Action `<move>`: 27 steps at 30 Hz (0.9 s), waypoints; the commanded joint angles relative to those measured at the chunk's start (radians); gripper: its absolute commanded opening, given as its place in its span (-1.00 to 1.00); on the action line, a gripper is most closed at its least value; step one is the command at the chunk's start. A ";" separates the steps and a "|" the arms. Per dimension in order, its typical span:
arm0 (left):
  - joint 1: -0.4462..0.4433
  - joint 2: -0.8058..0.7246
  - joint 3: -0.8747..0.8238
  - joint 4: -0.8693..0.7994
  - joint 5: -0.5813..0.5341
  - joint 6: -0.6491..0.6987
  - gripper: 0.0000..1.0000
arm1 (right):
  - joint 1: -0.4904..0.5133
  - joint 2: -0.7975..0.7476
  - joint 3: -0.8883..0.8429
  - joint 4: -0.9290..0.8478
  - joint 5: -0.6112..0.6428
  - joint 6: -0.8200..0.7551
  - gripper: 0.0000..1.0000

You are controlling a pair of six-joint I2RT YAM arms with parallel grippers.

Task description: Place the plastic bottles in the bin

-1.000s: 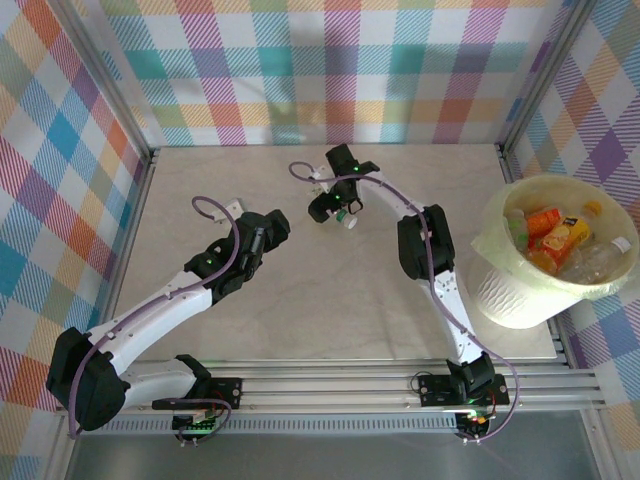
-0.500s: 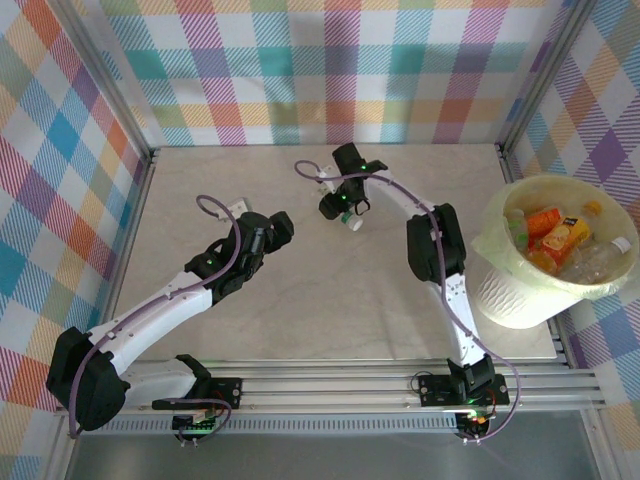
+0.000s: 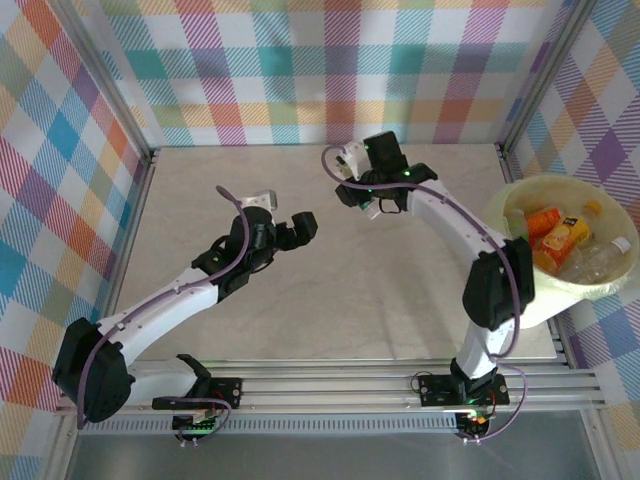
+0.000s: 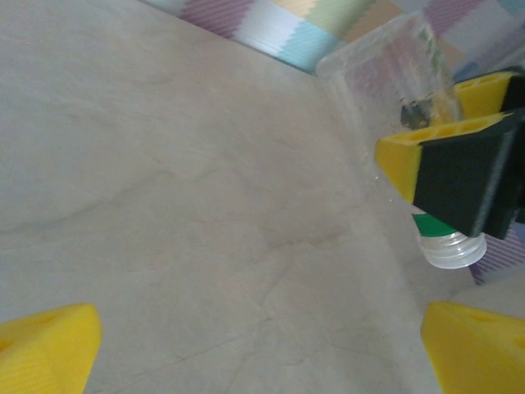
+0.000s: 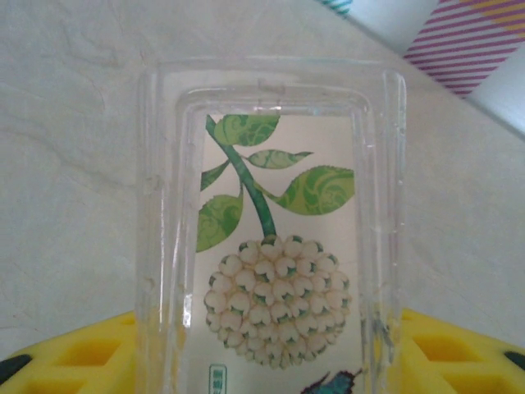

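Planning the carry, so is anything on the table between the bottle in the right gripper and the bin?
Nothing visible: the tabletop between the bottle in the right gripper and the bin is bare; only that arm's own links span it.

A clear bottle [image 5: 271, 246], square-sided, with a label of green leaves and a white berry cluster, a green neck ring and a pale cap, is at 12 o'clock over the table [image 3: 350, 300]. The round, pale yellow-green bin [image 3: 560, 182] stands upright at 3 o'clock, holding several bottles [image 3: 560, 236], 2 of them orange-labelled.
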 commanded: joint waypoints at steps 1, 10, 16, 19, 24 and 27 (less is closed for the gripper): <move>-0.004 0.034 0.053 0.109 0.139 0.043 1.00 | -0.001 -0.121 -0.056 0.059 0.024 0.054 -0.25; -0.037 0.135 0.137 0.169 0.196 0.040 1.00 | -0.001 -0.387 -0.134 0.033 0.158 0.054 -0.27; -0.045 0.184 0.164 0.203 0.221 0.010 1.00 | -0.006 -0.507 -0.138 0.019 0.303 -0.005 -0.27; -0.050 0.206 0.174 0.210 0.218 -0.001 1.00 | -0.018 -0.571 -0.158 0.053 0.375 -0.037 -0.28; -0.052 0.233 0.188 0.210 0.210 -0.017 1.00 | -0.099 -0.653 -0.155 0.055 0.495 -0.056 -0.27; -0.052 0.247 0.197 0.207 0.203 -0.026 1.00 | -0.210 -0.691 -0.139 -0.001 0.512 -0.021 -0.27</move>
